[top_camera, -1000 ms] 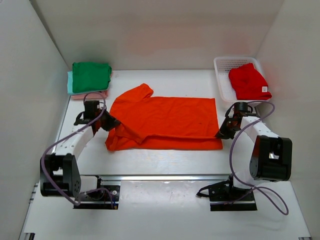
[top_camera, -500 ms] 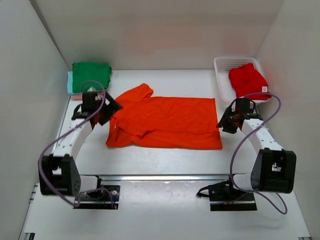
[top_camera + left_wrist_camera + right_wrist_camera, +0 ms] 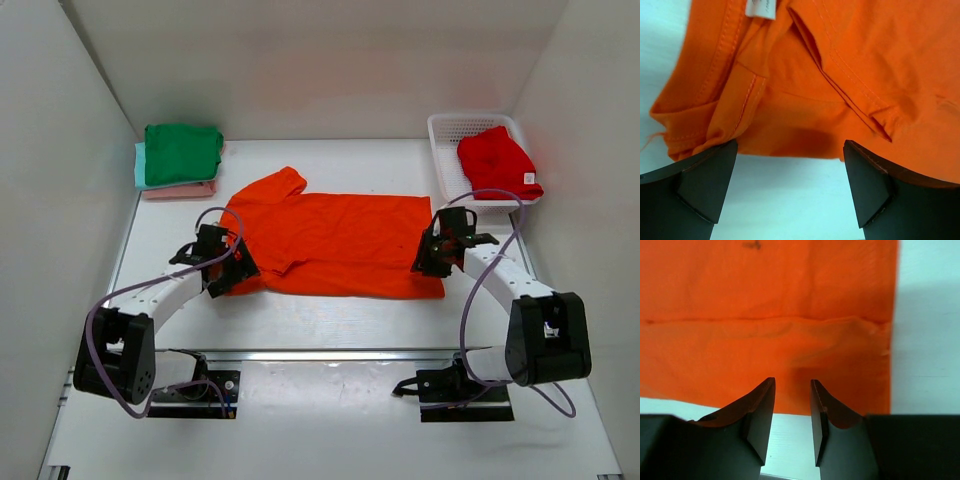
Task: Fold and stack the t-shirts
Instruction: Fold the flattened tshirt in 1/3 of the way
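The bright orange t-shirt [image 3: 340, 235] lies spread across the middle of the table, its near part folded up along its length. My left gripper [image 3: 236, 272] is low at the shirt's near left corner, by the sleeve. In the left wrist view the left gripper [image 3: 790, 152] stands wide open, with bunched orange sleeve cloth [image 3: 805, 75] just ahead and only table between the fingers. My right gripper [image 3: 428, 256] sits over the near right corner. In the right wrist view the right gripper [image 3: 791, 385] has a narrow gap with nothing in it, over the orange hem [image 3: 765, 350].
A folded stack stands at the back left: dark green t-shirt [image 3: 182, 152] on top, mint [image 3: 140, 168] under it, pink [image 3: 180, 191] lowest. At the back right a red t-shirt [image 3: 497, 160] lies crumpled in a white mesh basket [image 3: 447, 128]. White walls close in three sides.
Both grippers let go of the orange shirt's folded edge, moved away, then came back to its near corners. The left jaws went from shut to wide open; the right ones parted slightly.
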You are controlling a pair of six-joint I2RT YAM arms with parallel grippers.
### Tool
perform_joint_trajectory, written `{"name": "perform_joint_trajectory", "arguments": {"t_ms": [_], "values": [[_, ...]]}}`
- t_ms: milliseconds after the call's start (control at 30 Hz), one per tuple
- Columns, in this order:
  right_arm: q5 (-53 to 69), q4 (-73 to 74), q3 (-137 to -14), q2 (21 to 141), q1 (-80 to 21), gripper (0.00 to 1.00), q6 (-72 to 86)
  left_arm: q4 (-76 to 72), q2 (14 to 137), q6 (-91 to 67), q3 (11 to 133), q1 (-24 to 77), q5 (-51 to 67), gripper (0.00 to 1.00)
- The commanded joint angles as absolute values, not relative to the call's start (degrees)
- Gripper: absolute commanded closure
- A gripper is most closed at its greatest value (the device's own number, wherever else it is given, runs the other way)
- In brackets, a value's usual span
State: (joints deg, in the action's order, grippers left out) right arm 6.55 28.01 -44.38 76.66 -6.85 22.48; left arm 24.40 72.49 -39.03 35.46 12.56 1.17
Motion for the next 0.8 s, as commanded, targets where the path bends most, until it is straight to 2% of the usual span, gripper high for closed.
{"name": "perform_joint_trajectory", "arguments": {"t_ms": [0,100,133,167,533,767], "values": [[5.62,26.10,-43.86,77.52,-8.96,0.69,21.54,20.83,71.55,-38.13,38.49,12.39,-3.26,0.01],[5.19,27.07,-43.95,77.35,-7.65,0.73,21.54,22.76,70.05,-39.02,42.27,12.57,-3.08,0.01],[5.45,26.81,-43.68,77.34,-7.12,0.80,21.27,22.76,70.40,-38.33,42.88,12.83,-3.86,0.01],[5.36,26.63,-43.42,77.69,-7.03,0.80,21.01,22.76,70.57,-37.80,42.89,13.53,-5.26,0.01],[5.63,33.30,-48.69,86.48,-6.77,0.68,16.44,23.29,71.98,-26.90,37.80,18.63,-14.15,0.02],[4.40,39.19,-48.26,89.56,-4.83,0.67,14.33,27.76,71.45,-25.14,32.00,20.74,-14.33,0.01]]}}
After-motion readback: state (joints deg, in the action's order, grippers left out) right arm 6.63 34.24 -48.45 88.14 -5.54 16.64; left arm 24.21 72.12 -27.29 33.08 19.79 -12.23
